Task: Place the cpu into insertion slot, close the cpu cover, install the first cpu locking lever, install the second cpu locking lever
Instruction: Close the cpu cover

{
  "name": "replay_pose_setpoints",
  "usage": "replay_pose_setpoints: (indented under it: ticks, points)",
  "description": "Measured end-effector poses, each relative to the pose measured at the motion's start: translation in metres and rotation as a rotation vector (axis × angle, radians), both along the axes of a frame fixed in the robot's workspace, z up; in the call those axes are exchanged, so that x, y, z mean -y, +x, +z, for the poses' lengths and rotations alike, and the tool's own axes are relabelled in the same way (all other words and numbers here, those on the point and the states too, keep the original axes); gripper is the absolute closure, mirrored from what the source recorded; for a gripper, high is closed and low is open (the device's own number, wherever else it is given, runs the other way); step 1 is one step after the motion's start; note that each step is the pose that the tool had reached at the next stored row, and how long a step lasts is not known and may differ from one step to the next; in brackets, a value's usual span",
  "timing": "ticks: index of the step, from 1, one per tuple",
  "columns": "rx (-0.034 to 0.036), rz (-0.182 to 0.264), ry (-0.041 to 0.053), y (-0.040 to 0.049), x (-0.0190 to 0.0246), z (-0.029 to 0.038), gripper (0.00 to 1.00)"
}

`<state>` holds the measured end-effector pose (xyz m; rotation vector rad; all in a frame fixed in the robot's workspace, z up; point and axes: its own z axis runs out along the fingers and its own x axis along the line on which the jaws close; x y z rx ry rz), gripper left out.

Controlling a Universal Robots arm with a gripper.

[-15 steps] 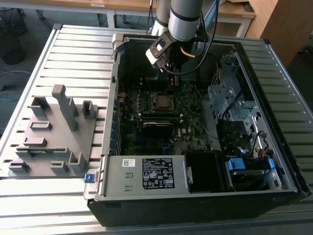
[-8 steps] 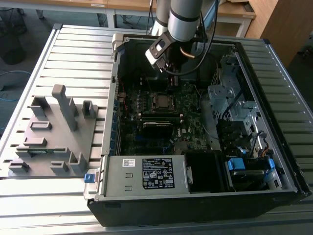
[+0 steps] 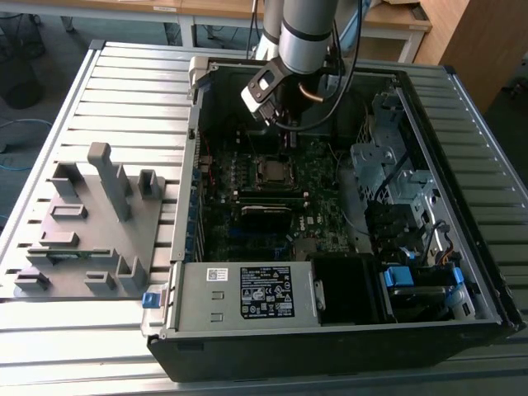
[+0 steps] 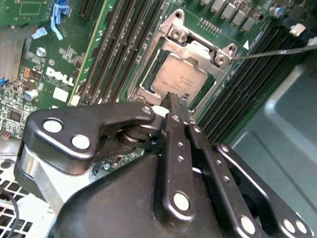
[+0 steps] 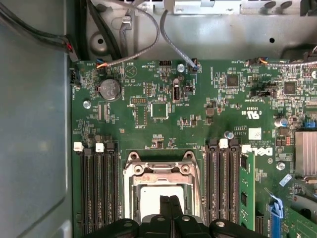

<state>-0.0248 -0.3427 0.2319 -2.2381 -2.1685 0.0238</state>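
Subject: open computer case [image 3: 188, 173] lying on a slatted metal surface [image 3: 124, 82]. A grey moulded fixture [image 3: 91, 223] rests on the same surface, on the exterior view's left of the case. The arm [image 3: 307, 33] reaches down into the case over the green circuit board [image 5: 198, 109].

Claw [image 4: 173, 97]: both wrist views show the two black fingers [image 5: 166, 208] pressed together side by side, closed, with nothing seen between them. The tips sit low over the near edge of the chip.

Chip [image 4: 177, 78]: dull grey square, lying flat inside the socket [image 3: 272, 171] near the middle of the board. It is seated, not held.

Cover [image 5: 161, 169]: the silver frame appears to lie down around the chip, whose top shows through the cut-out centre. Whether the frame is fully pressed home cannot be told.

Lever [image 4: 277, 51]: in the second wrist view a thin metal rod runs from a corner of the frame out over the black memory slots [image 5: 96, 188]. Whether it is latched cannot be told.

Surroundings: memory slots flank the socket on both sides. One green memory stick [image 5: 246, 183] stands in an outer slot.
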Motion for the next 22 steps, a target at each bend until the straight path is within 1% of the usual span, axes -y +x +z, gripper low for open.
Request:
replay_pose_setpoints:
  ticks: [2,4,8,17,19,22]
  points:
    - [0.0032,0.0,0.0002,-0.0017,-0.0001,-0.0015,0.9]
    - [0.0099,0.0,0.0,-0.0034,0.0,-0.0029,0.9]
    - [0.0194,0.002,-0.0001,-0.0051,0.0,-0.0038,0.9]
    - [0.02,0.005,0.001,-0.0052,-0.0001,-0.0039,0.9]
    - [0.0199,0.018,0.0012,-0.0052,-0.0001,-0.0039,0.9]
    - [0.0199,0.056,0.0014,-0.0052,0.0,-0.0039,0.9]
